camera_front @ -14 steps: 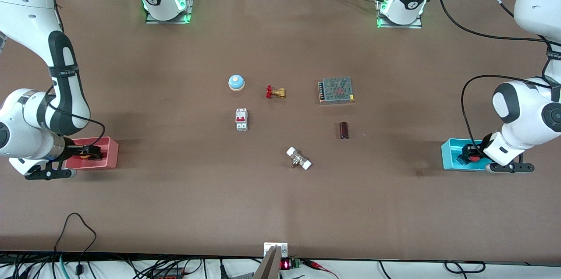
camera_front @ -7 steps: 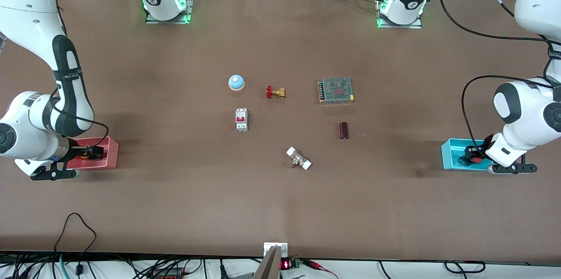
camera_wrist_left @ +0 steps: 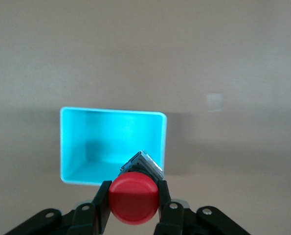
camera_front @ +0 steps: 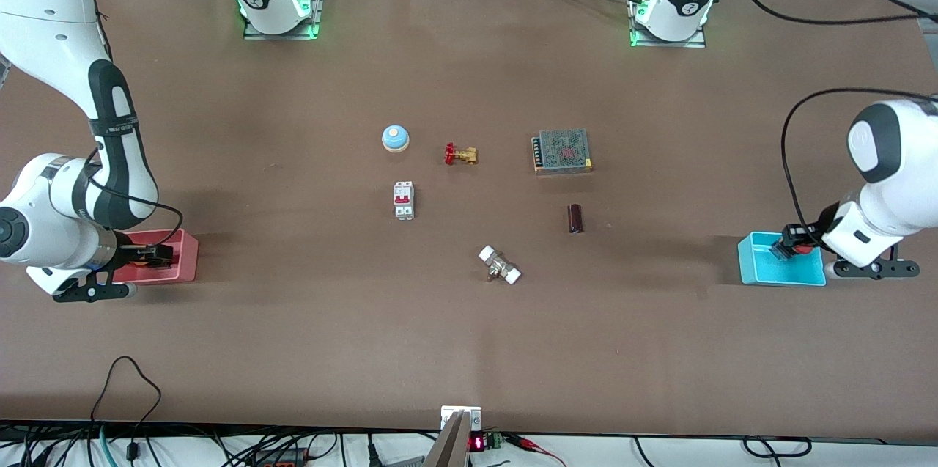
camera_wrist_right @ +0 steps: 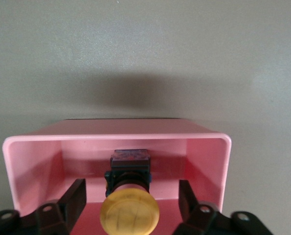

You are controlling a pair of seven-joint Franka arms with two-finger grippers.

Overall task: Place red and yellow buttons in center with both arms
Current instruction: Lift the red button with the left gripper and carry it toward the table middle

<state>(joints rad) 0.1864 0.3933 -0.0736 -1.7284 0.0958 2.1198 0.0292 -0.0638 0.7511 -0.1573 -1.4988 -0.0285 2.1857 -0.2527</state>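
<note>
Even overhead light, soft shadows

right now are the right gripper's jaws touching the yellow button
Apart. The right wrist view shows the right gripper open inside the pink bin, pink floor visible between each jaw and the yellow button.

Left arm reaches down at its own end of the table, wrist pointing straight down, left gripper point(camera_front: 795, 241) up in the air over the cyan bin point(camera_front: 755, 269), fingers point(camera_wrist_left: 102, 205) clamped on the red button point(camera_wrist_left: 133, 199). Right arm is bent low at its end, right gripper point(camera_front: 150, 255) down inside the pink bin point(camera_front: 187, 254), fingers point(camera_wrist_right: 73, 198) spread wide either side of the yellow button point(camera_wrist_right: 129, 211), not touching it.
</note>
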